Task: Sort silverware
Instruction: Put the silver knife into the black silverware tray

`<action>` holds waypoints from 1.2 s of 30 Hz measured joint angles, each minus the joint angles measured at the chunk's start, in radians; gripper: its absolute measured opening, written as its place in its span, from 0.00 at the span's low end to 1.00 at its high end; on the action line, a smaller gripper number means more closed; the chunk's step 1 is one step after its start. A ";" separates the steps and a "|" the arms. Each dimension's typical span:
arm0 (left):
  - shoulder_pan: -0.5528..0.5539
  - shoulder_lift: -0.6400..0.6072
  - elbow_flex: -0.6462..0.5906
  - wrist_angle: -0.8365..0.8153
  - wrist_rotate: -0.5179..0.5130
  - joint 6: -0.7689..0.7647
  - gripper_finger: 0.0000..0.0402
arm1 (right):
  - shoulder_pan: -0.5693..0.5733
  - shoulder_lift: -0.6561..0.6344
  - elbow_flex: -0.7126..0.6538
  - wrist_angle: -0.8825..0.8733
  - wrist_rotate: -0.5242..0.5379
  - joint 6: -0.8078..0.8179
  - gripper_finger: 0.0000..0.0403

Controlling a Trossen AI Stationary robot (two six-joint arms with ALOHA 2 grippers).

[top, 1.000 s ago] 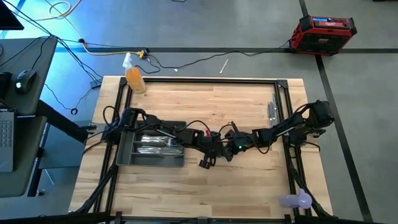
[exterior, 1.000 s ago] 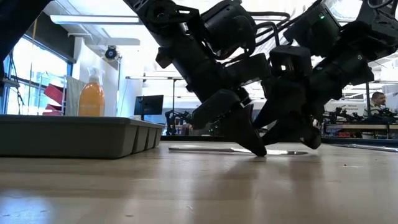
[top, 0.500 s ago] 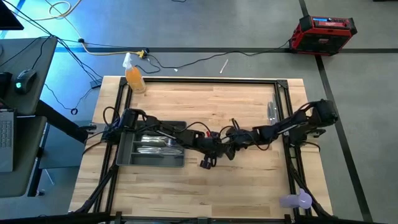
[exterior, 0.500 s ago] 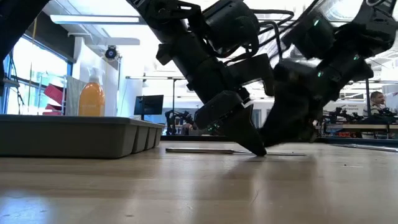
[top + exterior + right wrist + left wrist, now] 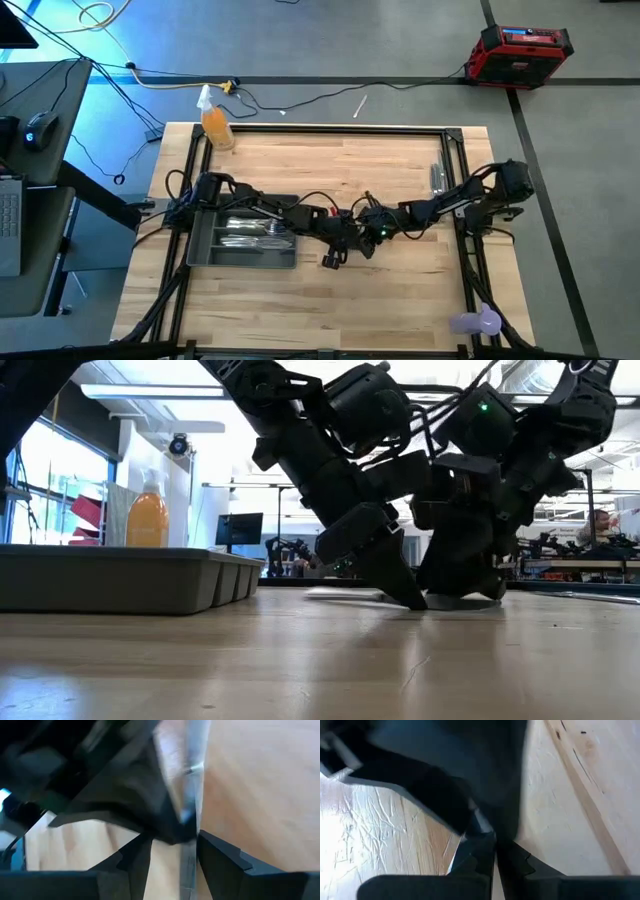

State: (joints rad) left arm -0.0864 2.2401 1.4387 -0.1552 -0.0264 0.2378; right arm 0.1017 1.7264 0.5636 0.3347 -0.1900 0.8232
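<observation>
Silverware here is one thin shiny metal knife (image 5: 192, 785), flat on the light wooden table (image 5: 400, 290), centre, about 3 o'clock of the dark grey plastic tray (image 5: 205, 255). Left gripper (image 5: 494, 857) pinches it; right gripper (image 5: 172, 847) stands open around it. Stiff, light, slippery: better hold the handle.

Both arms reach low toward the middle of the counter (image 5: 330, 160), their wrists nearly meeting. The left gripper (image 5: 343, 243) angles down with its fingers (image 5: 470, 865) pressed together, tips at the surface. The right gripper (image 5: 372, 232) sits just beside it, also tipped downward, its fingers (image 5: 220, 857) spread apart.
</observation>
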 joint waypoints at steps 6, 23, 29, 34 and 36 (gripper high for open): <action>0.000 0.006 0.000 -0.002 0.004 0.002 0.00 | 0.003 0.021 0.027 -0.007 -0.010 -0.010 0.37; -0.037 -0.119 -0.006 -0.226 -0.038 0.055 0.01 | 0.085 0.018 0.042 -0.153 0.238 -0.065 0.00; -0.059 -0.158 -0.003 -0.292 -0.149 0.132 0.14 | 0.099 0.018 0.038 -0.138 0.268 -0.100 0.00; -0.030 -0.147 -0.003 -0.290 -0.178 0.146 0.31 | 0.098 0.018 0.037 -0.135 0.267 -0.105 0.00; -0.012 -0.136 -0.003 -0.278 -0.174 0.138 0.36 | 0.098 0.018 0.037 -0.134 0.267 -0.108 0.00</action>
State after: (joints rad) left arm -0.0989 2.1041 1.4353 -0.4334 -0.2008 0.3755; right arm 0.2001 1.7447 0.6003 0.2003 0.0772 0.7155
